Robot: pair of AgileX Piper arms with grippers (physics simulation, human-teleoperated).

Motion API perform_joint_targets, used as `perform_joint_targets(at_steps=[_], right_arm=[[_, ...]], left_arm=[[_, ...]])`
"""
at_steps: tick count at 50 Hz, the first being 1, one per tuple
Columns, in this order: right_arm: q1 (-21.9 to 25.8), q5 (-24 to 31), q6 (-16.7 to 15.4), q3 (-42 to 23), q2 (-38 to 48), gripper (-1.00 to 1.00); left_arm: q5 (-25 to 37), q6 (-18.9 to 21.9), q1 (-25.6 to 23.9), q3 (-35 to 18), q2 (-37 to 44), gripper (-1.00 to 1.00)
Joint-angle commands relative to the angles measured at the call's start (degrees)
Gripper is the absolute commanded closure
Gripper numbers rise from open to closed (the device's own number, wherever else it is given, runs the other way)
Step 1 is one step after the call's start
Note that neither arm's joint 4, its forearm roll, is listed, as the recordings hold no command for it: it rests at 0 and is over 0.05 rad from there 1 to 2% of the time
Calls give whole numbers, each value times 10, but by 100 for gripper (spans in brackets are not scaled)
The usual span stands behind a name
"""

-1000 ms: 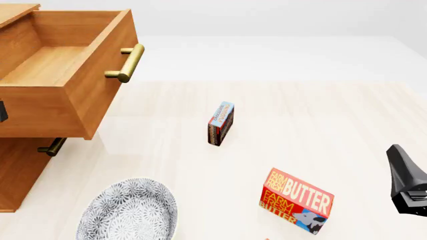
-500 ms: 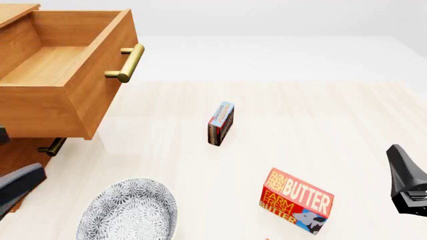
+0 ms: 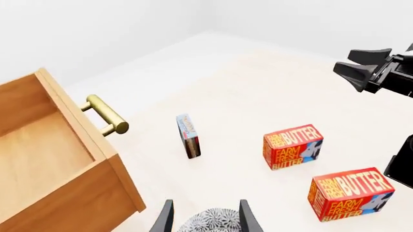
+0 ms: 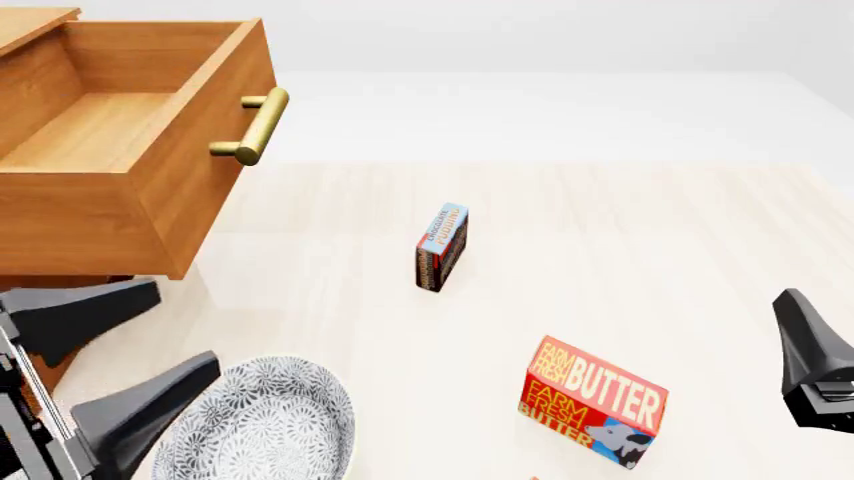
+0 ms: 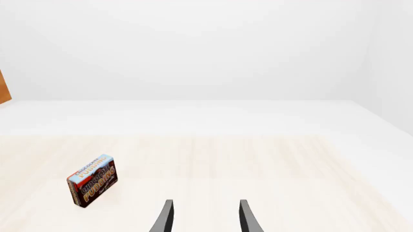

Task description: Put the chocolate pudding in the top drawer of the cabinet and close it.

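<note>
Now the chocolate pudding (image 4: 442, 247) stood on its thin edge in the middle of the desk (image 4: 667, 230), right of the pulled-out top drawer (image 4: 127, 140). Its long side ran near to far. The left pincer (image 4: 127, 345), fingers apart and holding nothing, sat low at the near left, so the box lay far and to its right. The right pincer (image 5: 203, 217) was apart too, and looked a bit farther from the box.
</note>
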Motion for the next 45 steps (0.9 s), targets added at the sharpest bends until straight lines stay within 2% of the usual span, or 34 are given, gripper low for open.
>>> perform_joint_targets(at_steps=[1,6,8,10,13,16,21,28,45], right_arm=[[0,0,0,0,0,-100],[0,0,0,0,0,-100],[0,0,0,0,0,-100],[0,0,0,0,0,-100],[0,0,0,0,0,-100],[0,0,0,0,0,-100],[0,0,0,0,0,-100],[0,0,0,0,0,-100],[0,0,0,0,0,-100]], left_arm=[[-121,-8,-36,27,87,-100],[-236,-11,-57,61,167,-100],[-248,-16,-68,48,192,-100],[-298,-17,-82,57,238,-100],[-337,-19,-96,53,292,-100],[-343,-23,-93,46,301,-100],[-371,-39,-113,22,365,-100],[-372,-59,-111,-4,403,-100],[-365,-104,-97,-48,451,-100]])
